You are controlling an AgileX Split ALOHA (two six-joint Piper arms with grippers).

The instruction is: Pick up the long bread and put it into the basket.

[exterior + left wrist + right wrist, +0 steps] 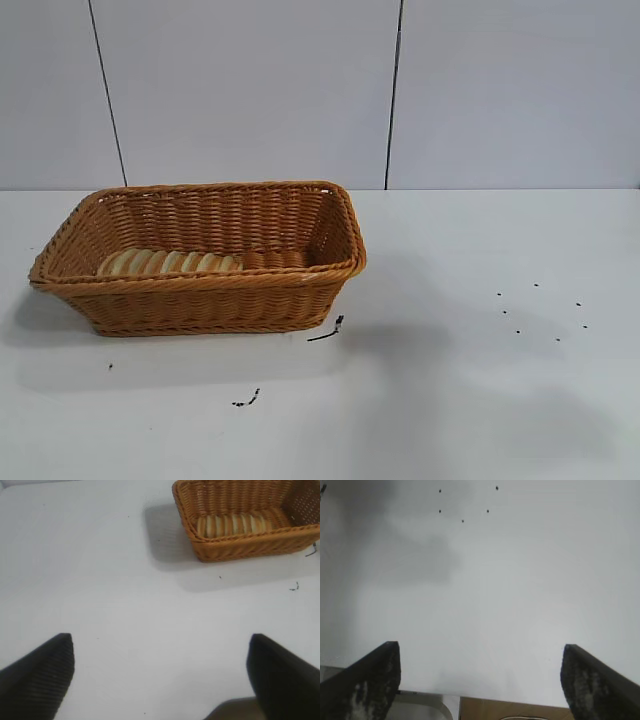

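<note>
- The long bread (pixel 170 262) lies inside the basket (pixel 200 300) on the counter (pixel 470 400); it looks light, stiff and ribbed, best gripped mid-length.
- Left gripper (pixel 160 675) and right gripper (pixel 480 680) both hover with jaws wide, holding nothing.

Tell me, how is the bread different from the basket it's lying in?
The long bread is small and rounded; the basket is much bigger and boxy with flaring sides. The long bread has pale and tan stripes; the basket is orange-brown all over, woven. The long bread lies inside; the basket sits on the table.
</note>
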